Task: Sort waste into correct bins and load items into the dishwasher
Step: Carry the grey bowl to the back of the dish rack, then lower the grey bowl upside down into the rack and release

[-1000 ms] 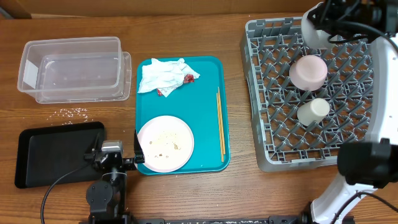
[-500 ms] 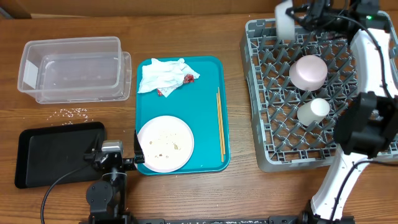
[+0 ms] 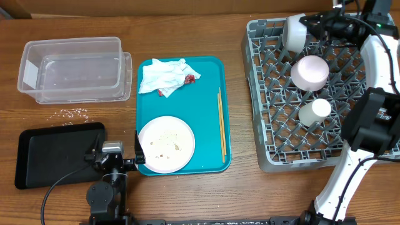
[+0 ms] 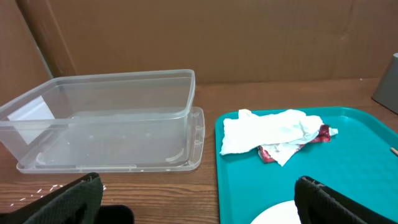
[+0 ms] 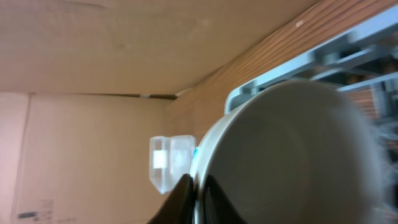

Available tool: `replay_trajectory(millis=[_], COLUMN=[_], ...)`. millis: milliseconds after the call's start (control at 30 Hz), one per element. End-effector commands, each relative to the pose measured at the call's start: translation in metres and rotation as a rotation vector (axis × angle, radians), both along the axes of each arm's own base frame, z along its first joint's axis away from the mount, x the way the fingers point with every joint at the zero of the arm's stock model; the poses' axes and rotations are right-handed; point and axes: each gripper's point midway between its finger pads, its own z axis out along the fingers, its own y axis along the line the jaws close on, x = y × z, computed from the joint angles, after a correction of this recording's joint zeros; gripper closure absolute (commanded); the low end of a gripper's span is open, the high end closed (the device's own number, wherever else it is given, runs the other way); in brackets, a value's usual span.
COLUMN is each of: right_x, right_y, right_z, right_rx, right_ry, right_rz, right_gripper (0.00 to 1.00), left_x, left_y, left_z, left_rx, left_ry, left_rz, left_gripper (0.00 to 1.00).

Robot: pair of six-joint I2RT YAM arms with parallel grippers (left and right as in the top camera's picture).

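Observation:
My right gripper (image 3: 306,26) is shut on the rim of a white bowl (image 3: 292,31) and holds it tilted over the far left corner of the grey dish rack (image 3: 262,94). The bowl fills the right wrist view (image 5: 292,155), its rim pinched between my fingers (image 5: 199,190). A pink bowl (image 3: 309,72) and a white cup (image 3: 314,111) sit in the rack. On the teal tray (image 3: 212,150) lie a white plate (image 3: 165,144), crumpled white paper with a red wrapper (image 3: 165,77) and chopsticks (image 3: 221,125). My left gripper (image 4: 199,205) is open and empty near the tray's front left corner.
A clear plastic tub (image 3: 72,67) on its lid stands at the back left, also in the left wrist view (image 4: 99,115). A black tray (image 3: 59,153) lies at the front left. White crumbs (image 3: 74,112) are scattered between them.
My right gripper has swung the white bowl left and then lowered it, tilted, to the rack's far left corner. The left arm has not moved.

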Motion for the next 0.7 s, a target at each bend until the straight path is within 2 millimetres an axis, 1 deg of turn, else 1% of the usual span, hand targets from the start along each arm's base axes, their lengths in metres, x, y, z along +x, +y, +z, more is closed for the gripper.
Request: replay_trajectory(millis=[0, 133, 233, 300, 333, 367, 400, 467, 500, 567, 633, 667], right_x=[0.002, 0.006, 0.009, 0.008, 0.007, 0.003, -0.001, -0.007, -0.012, -0.018, -0.024, -0.025], right_y=[-0.009, -0.021, -0.042, -0.059, -0.067, -0.081, -0.090, -0.100, -0.104, -0.107, -0.099, -0.095], right_z=[-0.001, 0.000, 0.003, 0.007, 0.012, 0.024, 0.032, 0.046, 0.057, 0.073, 0.088, 0.093], right_rx=[-0.014, -0.054, -0.118, -0.177, -0.209, -0.266, -0.304, -0.358, -0.392, -0.433, -0.460, -0.468], right_ry=[0.004, -0.001, 0.027, 0.060, 0.071, 0.087, 0.100, 0.114, 0.116, 0.096, 0.067, 0.058], right_rz=[-0.027, -0.070, -0.149, -0.217, -0.247, -0.300, -0.336, -0.387, -0.412, -0.425, -0.410, -0.401], right_gripper=[0.84, 0.79, 0.78, 0.75, 0.73, 0.69, 0.66, 0.61, 0.59, 0.57, 0.57, 0.57], left_x=[0.000, 0.000, 0.000, 0.000, 0.000, 0.000, 0.000, 0.000, 0.000, 0.000, 0.000, 0.000], left_y=[-0.001, -0.001, -0.001, -0.001, -0.001, -0.001, -0.001, -0.001, -0.001, -0.001, -0.001, -0.001], left_z=[0.001, 0.001, 0.001, 0.001, 0.001, 0.001, 0.001, 0.001, 0.001, 0.001, 0.001, 0.001], left_rx=[-0.014, -0.014, -0.014, -0.014, -0.014, -0.014, -0.014, -0.014, -0.014, -0.014, -0.014, -0.014], left_ry=[-0.009, -0.009, -0.009, -0.009, -0.009, -0.009, -0.009, -0.009, -0.009, -0.009, -0.009, -0.009], left_rz=[-0.005, -0.005, -0.005, -0.005, -0.005, -0.005, -0.005, -0.005, -0.005, -0.005, -0.005, -0.005], left_gripper=[0.00, 0.00, 0.00, 0.00, 0.00, 0.00, 0.00, 0.00, 0.00, 0.00, 0.00, 0.00])
